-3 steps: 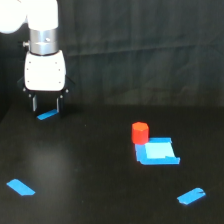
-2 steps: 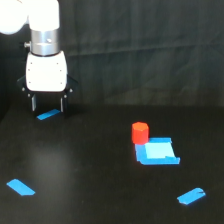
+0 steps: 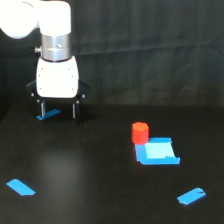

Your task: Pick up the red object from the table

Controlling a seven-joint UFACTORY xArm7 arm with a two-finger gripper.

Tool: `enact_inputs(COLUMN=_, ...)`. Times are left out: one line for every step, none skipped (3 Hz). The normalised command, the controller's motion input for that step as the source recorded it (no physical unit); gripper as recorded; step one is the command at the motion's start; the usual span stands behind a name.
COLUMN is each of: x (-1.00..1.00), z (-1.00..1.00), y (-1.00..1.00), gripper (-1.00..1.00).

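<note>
Two blue tape strips [image 3: 20,187] are seen nearest, one toward each front corner of the black table [image 3: 90,185]. Farther back, toward the exterior view's right, the red object [image 3: 140,132] stands upright, touching the back left corner of a light-blue square [image 3: 158,151]. Farthest back, near the left edge, the gripper [image 3: 58,110] hangs with fingers [image 3: 75,109] spread wide, holding nothing, over another strip [image 3: 48,114].

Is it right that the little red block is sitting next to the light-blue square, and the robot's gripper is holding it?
Not quite. The red block does sit on the black table right beside the light-blue square, but the gripper is not holding it. In the exterior view the gripper hangs open and empty, far off toward the view's left, over a blue tape strip.
</note>
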Motion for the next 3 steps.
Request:
enact_inputs(x=0.92, z=-0.37, y=-0.52, gripper=1.00)
enact_inputs(x=1.00, z=-0.24, y=0.08, gripper=0.92)
enact_inputs(x=0.88, z=-0.24, y=0.14, gripper=0.99)
